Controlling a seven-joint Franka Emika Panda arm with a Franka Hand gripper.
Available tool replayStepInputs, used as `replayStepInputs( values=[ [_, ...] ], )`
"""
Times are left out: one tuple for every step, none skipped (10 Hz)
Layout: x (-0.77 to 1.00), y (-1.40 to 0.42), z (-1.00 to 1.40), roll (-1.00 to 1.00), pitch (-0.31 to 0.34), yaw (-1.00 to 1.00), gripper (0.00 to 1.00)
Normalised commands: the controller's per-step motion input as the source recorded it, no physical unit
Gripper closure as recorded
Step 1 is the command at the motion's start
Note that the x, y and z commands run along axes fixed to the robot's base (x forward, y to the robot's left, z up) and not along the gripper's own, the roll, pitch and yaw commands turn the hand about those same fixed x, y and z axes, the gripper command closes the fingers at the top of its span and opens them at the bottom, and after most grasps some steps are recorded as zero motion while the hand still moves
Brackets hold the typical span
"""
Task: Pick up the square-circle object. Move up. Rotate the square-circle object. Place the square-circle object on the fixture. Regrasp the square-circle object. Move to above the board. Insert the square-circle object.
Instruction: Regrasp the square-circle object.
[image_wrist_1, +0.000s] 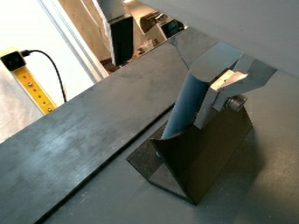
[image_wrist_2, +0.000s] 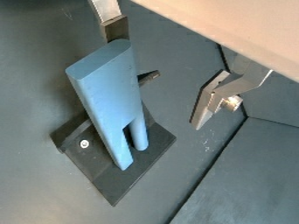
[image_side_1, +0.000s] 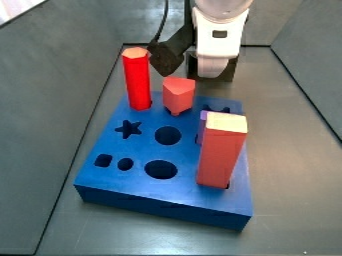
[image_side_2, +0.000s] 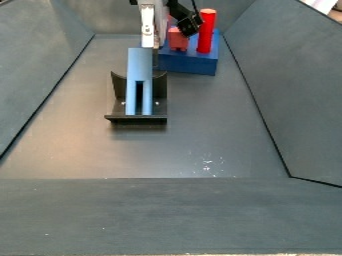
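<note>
The peg (image_side_2: 139, 78) leans at a slant on the fixture (image_side_2: 136, 108), well short of the board (image_side_2: 189, 62). The pincer (image_wrist_2: 163, 61) is spread around the peg's top, fingers (image_wrist_2: 218, 98) apart from it. Uneven closing could tip the peg off the fixture.

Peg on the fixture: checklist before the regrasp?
1. Peg resting on the fixture: ok, leaning at a slant against the bracket.
2. Gripper open: ok, fingers on either side of the peg.
3. Fingers clear of the peg: cannot tell; one finger sits very close to its top.
4. Board has free holes: ok, several are open.
5. Which hole fits the peg: cannot tell.
6. Red pegs stand on the board: not ok for a low approach.
</note>
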Motion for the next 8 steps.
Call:
replayStepInputs(
  values=[
    [0.50, -0.03, -0.05, 0.15, 0.098, 0.09, 0.00],
    [0.48, -0.04, -0.05, 0.15, 0.097, 0.09, 0.00],
    [0.47, -0.04, -0.05, 0.15, 0.096, 0.09, 0.00],
    [0.47, -0.04, -0.05, 0.15, 0.096, 0.09, 0.00],
    [0.47, -0.04, -0.05, 0.15, 0.096, 0.09, 0.00],
    [0.47, -0.04, -0.05, 0.15, 0.096, 0.09, 0.00],
    [0.47, -0.04, -0.05, 0.15, 0.096, 0.09, 0.00],
    [0.47, -0.04, -0.05, 0.15, 0.096, 0.09, 0.00]
  ],
)
